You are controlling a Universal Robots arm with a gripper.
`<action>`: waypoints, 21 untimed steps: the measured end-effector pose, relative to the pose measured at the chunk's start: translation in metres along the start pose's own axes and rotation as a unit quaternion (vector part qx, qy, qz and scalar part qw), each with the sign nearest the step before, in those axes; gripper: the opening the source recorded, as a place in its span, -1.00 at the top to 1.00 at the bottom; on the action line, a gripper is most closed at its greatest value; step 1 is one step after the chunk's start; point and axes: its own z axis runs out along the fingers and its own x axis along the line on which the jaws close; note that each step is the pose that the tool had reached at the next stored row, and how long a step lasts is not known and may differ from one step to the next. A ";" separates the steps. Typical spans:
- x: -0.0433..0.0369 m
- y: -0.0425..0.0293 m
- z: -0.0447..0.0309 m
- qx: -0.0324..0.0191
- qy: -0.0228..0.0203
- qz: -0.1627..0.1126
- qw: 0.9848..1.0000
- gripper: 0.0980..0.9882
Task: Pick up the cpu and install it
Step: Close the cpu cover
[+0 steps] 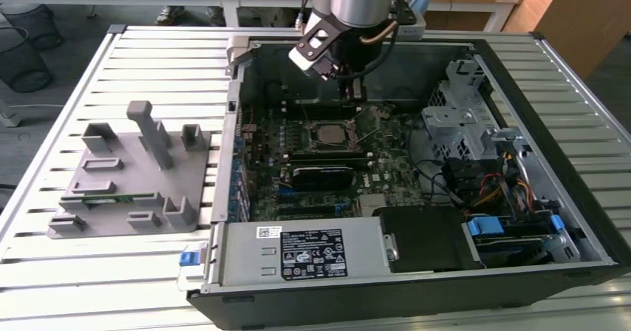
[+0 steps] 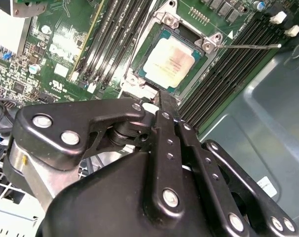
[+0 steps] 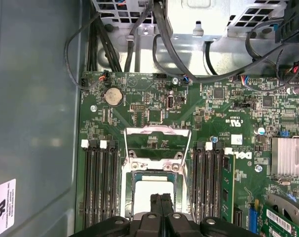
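The cpu (image 1: 330,133), a silvery square chip, lies flat inside the black-framed socket on the green motherboard (image 1: 385,161) in the open computer case. In both wrist views the cpu (image 2: 170,61) (image 3: 141,196) sits level in the socket frame. The socket's metal load plate (image 3: 158,143) is swung open, and its thin lever (image 2: 248,47) sticks out sideways. My gripper (image 1: 353,100) hangs just above the far side of the socket. Its fingers (image 3: 155,205) are pressed together with nothing between them, the gripper (image 2: 165,101) tip at the cpu's edge.
A grey fixture tray (image 1: 128,176) with a green memory stick (image 1: 103,197) lies at the exterior view's left. Case walls (image 1: 236,109), a drive cage (image 1: 463,117), cables (image 1: 483,190) and the power supply (image 1: 295,251) ring the board. Memory slots (image 3: 97,182) flank the socket.
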 end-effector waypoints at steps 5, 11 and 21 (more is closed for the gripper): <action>0.0000 0.0027 0.0001 0.000 0.000 0.000 1.000 0.98; -0.0001 0.0054 0.0001 0.000 0.000 0.000 1.000 0.98; -0.0001 0.0080 -0.0012 0.000 0.000 0.000 1.000 0.98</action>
